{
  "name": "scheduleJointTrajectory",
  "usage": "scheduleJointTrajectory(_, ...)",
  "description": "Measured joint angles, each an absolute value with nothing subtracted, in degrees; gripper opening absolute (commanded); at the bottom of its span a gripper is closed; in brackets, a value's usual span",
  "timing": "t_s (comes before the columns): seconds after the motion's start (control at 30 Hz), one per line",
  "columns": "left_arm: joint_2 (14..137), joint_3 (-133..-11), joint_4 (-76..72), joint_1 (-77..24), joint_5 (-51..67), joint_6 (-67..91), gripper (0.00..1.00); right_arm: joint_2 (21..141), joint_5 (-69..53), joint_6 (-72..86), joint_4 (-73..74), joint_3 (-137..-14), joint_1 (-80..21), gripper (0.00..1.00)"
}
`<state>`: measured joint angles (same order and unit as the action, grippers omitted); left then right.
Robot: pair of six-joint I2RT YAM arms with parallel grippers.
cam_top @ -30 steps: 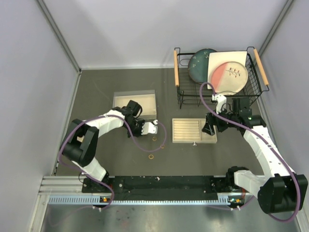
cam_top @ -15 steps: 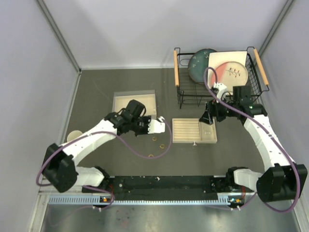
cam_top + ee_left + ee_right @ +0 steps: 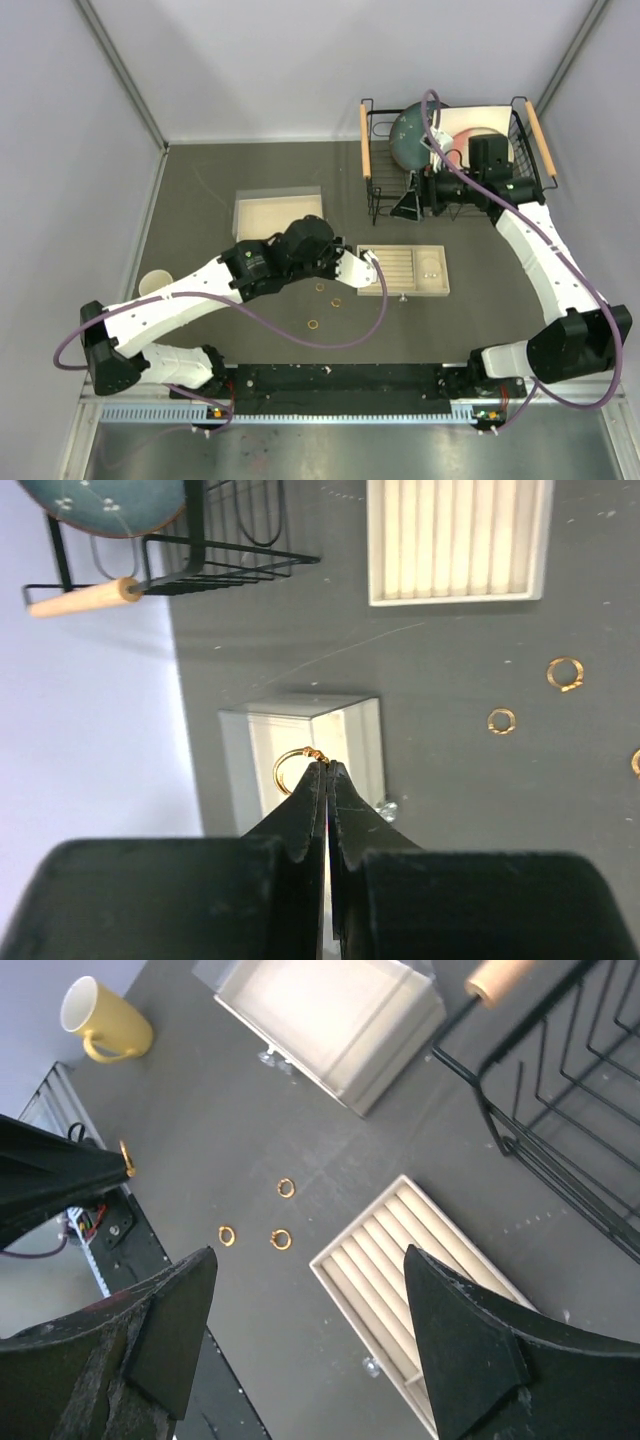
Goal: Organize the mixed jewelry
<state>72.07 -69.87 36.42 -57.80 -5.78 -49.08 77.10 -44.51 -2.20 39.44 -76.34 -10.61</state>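
Note:
In the left wrist view my left gripper [image 3: 328,768] is shut on a small gold ring [image 3: 293,764] that sticks out to the left of its tips. Seen from above, it [image 3: 371,259] hovers at the left edge of the beige slotted tray [image 3: 403,285]. Three more gold rings [image 3: 320,288] [image 3: 336,301] [image 3: 313,324] lie on the dark table left of the tray. My right gripper [image 3: 408,208] stands open and empty, raised by the dish rack. Its view looks down on the same rings [image 3: 286,1187] [image 3: 227,1234] [image 3: 281,1239], the tray [image 3: 380,1250] and the held ring [image 3: 127,1158].
A shallow white box [image 3: 278,213] sits at the back left. A yellow cup [image 3: 152,283] stands at the far left. The black wire dish rack [image 3: 375,185] with plates [image 3: 415,135] fills the back right corner. Grey walls close in both sides.
My left arm has swung right from beside the white box to the tray's left edge, staying shut. My right arm has lifted off the tray and moved back to the dish rack.

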Motion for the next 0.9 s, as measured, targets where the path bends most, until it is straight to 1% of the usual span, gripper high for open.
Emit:
scheduleJointTrajectory(0.17,72.0,-69.8,33.9,-61.2,-14.8,-51.3,0.0,77.6,-45.8,0.2,39.0,-78.5,-13.8,0.69)
scheduleJointTrajectory(0.33,72.0,-69.8,31.7,-62.1,-19.1,-52.5,0.0,79.0,-46.2,2.0,38.7,-80.9,-17.5,0.66)
scheduleJointTrajectory(0.53,71.5,-68.3,28.9,-64.0,-18.4,-55.4,0.0,81.5,-46.4,3.6,38.3,-81.9,-21.3,0.65)
scheduleJointTrajectory(0.67,69.6,-64.9,28.0,-64.9,-16.4,-57.6,0.0,82.3,-46.4,4.1,38.0,-81.8,-21.6,0.65)
scheduleJointTrajectory(0.9,69.4,-63.0,24.6,-65.1,-14.1,-60.4,0.0,80.6,-46.4,4.2,36.8,-80.9,-21.6,0.64)
